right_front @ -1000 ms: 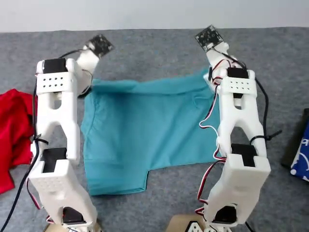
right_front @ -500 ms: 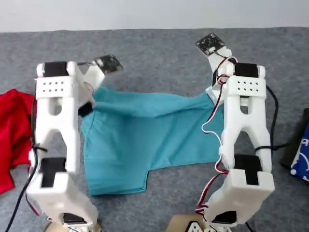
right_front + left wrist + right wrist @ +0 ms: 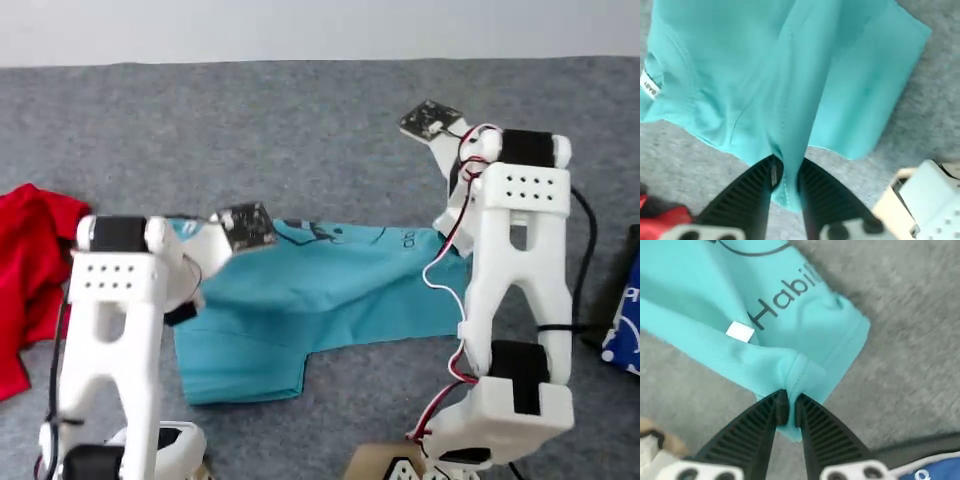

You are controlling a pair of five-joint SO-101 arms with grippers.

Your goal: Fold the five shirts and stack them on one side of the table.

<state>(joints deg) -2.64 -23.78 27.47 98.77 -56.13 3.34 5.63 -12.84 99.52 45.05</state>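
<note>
A teal shirt [image 3: 330, 295] lies on the grey table between the two arms. Its far edge is lifted and drawn over toward the near side, so a strip with dark print [image 3: 330, 235] faces up. My left gripper [image 3: 785, 176] is shut on a pinched fold of the teal fabric [image 3: 790, 75] at the shirt's left end. At the shirt's right end, my right gripper [image 3: 788, 411] is shut on a hemmed corner [image 3: 810, 375], just beside the print and a small white tag [image 3: 739, 332]. One sleeve [image 3: 245, 372] lies flat near the front.
A crumpled red shirt [image 3: 30, 275] lies at the table's left edge. A blue printed item [image 3: 626, 325] and a dark object [image 3: 608, 300] sit at the right edge. Bare grey table [image 3: 300, 130] stretches behind the teal shirt.
Both grippers have pulled the shirt's far edge up and back toward the near side. The flat shirt is now half folded over, with its printed side showing.
</note>
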